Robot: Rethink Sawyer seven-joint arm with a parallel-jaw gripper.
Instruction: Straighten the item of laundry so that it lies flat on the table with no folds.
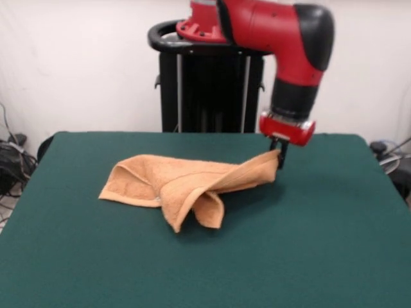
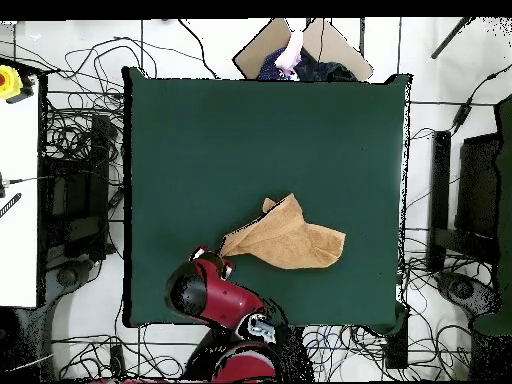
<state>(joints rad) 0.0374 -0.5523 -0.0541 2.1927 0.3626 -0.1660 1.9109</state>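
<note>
A peach terry-cloth towel (image 1: 173,186) lies crumpled and folded over itself on the dark green table (image 1: 308,244). One corner is drawn up to the right and held off the table by my gripper (image 1: 280,154), which is shut on it. The rest of the towel sags down with loose flaps hanging toward the front. In the overhead view the towel (image 2: 292,238) lies right of the table's (image 2: 250,130) middle toward the robot's side, its pointed corner stretched to my gripper (image 2: 222,252) at the left.
The black pedestal (image 1: 209,83) stands behind the table's far edge. A cardboard box with cloths in it shows at the top edge of the overhead view, beyond the table. Cables and equipment lie on the floor around the table.
</note>
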